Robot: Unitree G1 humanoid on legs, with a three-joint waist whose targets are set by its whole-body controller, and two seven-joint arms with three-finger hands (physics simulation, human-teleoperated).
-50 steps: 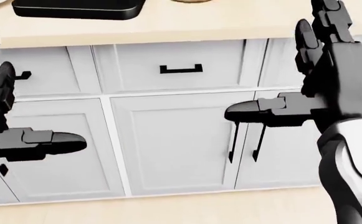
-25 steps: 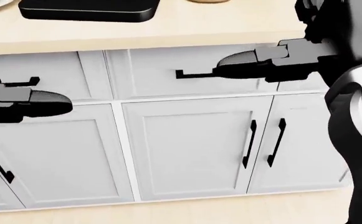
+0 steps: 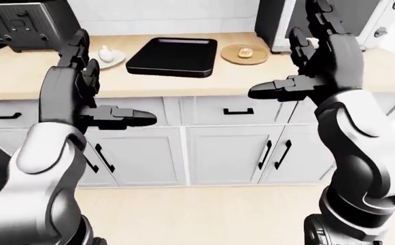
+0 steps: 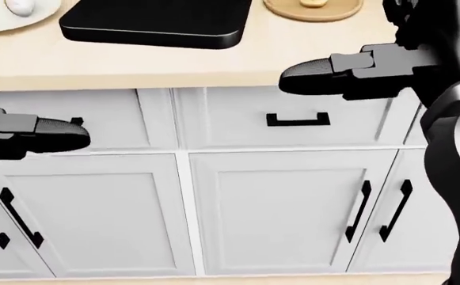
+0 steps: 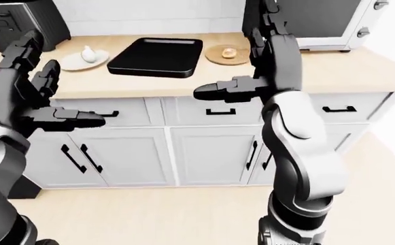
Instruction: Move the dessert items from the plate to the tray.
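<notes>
A pale wooden counter runs across a kitchen, above white cabinets with black handles and below a white tiled wall. The landmark here is the black tray, which lies flat on the counter, near its middle in the left-eye view. Just to the left of the tray there is a white plate with a small white dessert item on it. To the right of the tray, a little apart from it, a round wooden board carries a small yellowish pastry. A dark appliance stands far to the left of the tray, and a silver oven stands to the right of it.

The left hand is raised below and to the left of the tray, its fingers spread apart and holding nothing. The right hand is raised to the right of the tray, near the board, and also has its fingers apart and empty. Both hands are in the air, over the cabinet fronts and the counter edge.
</notes>
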